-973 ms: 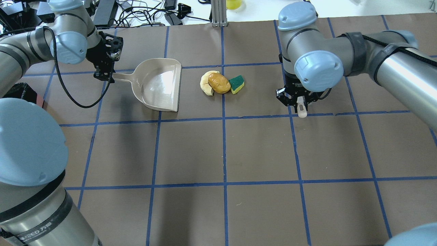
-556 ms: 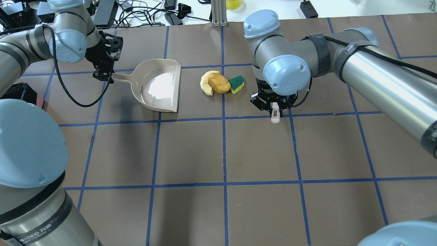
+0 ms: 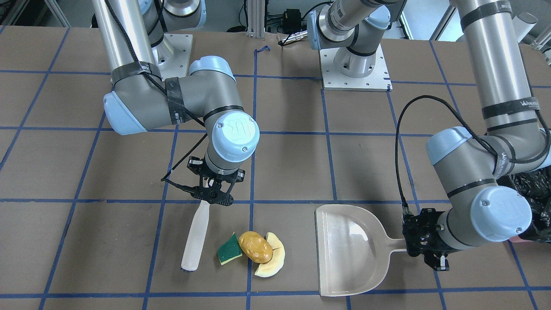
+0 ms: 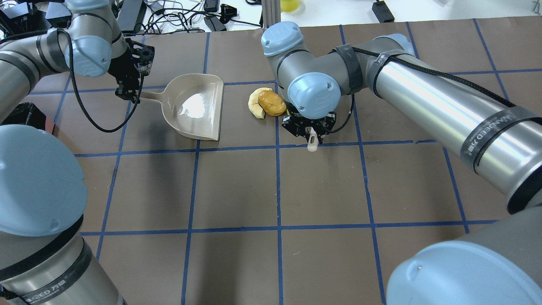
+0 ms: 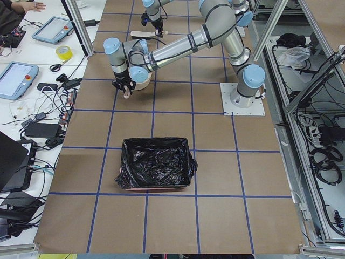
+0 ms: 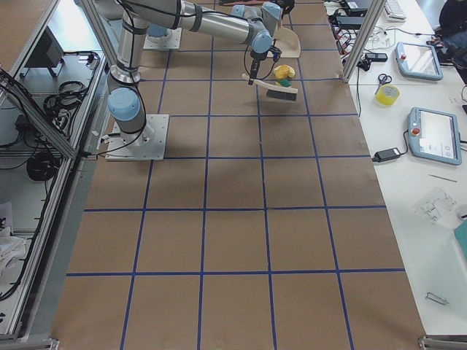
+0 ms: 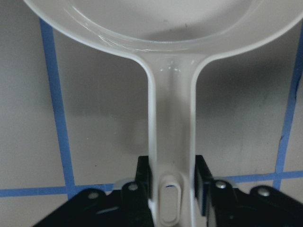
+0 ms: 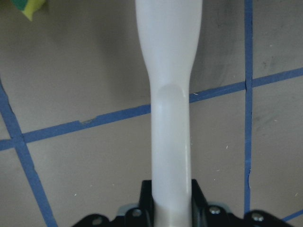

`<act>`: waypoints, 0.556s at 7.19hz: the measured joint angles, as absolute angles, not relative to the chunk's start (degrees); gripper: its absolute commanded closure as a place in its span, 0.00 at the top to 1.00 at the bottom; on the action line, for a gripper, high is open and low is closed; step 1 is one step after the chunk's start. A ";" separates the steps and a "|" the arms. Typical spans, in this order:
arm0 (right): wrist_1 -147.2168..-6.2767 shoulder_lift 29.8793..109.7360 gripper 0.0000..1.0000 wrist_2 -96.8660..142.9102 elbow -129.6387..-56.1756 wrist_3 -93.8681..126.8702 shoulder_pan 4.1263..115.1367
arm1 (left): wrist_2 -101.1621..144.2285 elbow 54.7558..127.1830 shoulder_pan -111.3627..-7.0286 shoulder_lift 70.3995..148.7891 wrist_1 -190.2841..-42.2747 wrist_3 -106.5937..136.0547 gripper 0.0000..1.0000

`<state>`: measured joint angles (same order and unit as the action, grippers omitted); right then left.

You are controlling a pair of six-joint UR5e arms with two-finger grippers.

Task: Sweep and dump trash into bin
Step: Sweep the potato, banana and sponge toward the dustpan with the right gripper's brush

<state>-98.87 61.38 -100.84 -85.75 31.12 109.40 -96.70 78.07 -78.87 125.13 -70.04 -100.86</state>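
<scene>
We see the pink-sided, black-bagged bin [image 5: 155, 141] on the brown gridded surface [image 4: 322, 190], far left. The left hand [image 4: 132, 94] is clenched on the handle of the beige plastic dustpan [image 4: 194, 108], whose mouth faces right, toward the trash [image 3: 254, 252]: pale crescent slice [image 4: 254, 105], golden-brown lump [image 4: 271, 103], green-and-yellow sponge wedge [image 3: 229, 249], touching in a left-right row. The right hand [image 4: 311, 132] grasps the beige brush [image 3: 196, 234], lengthwise away from the robot, just beside the sponge.
</scene>
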 measured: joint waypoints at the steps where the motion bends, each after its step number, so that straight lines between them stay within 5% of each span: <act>1: -98.92 60.83 0.00 -100.83 -85.03 31.70 109.78 | -96.74 78.05 -78.93 125.14 -70.05 -100.83 0.00; 4: -99.50 58.87 0.00 -101.06 -83.53 31.81 110.86 | -98.07 78.07 -79.78 125.14 -70.05 -100.38 0.00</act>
